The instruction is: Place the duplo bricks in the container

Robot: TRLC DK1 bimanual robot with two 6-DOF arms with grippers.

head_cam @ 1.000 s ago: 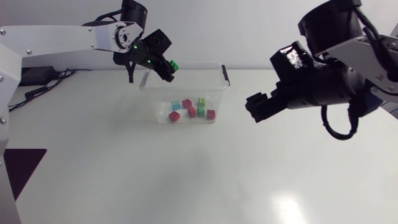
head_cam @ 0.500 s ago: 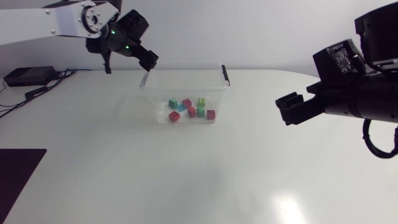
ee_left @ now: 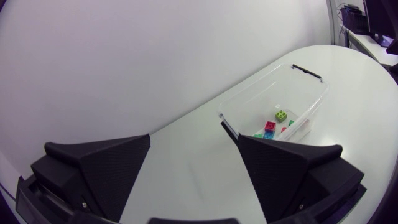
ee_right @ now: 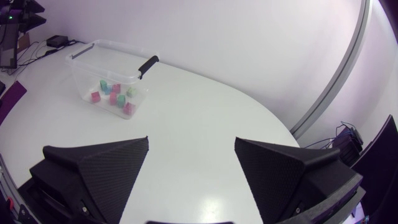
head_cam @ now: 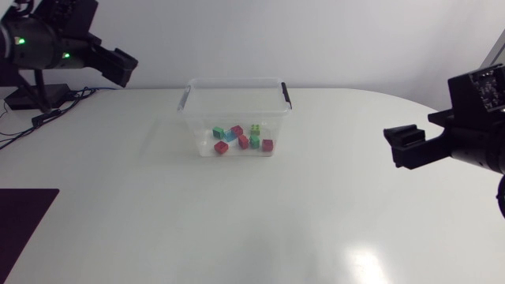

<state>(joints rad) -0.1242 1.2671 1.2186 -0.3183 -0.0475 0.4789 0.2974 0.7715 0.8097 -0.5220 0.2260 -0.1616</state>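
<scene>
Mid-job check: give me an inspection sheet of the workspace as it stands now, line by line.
Surface: white table, bare around the container.
Job's things: clear open-topped container holds red, blue and green duplo bricks; none seen outside it.
Clutter: a dark maroon flat sheet at the table's near left.
Grippers: left gripper and right gripper both well away from the container, jaws open, holding nothing.
Cables: black leads and a small black box at the table's far left corner.
Surroundings: nothing seen reaching over the table.

White table (head_cam: 237,229), clear plastic container (head_cam: 207,110) toward its far side
</scene>
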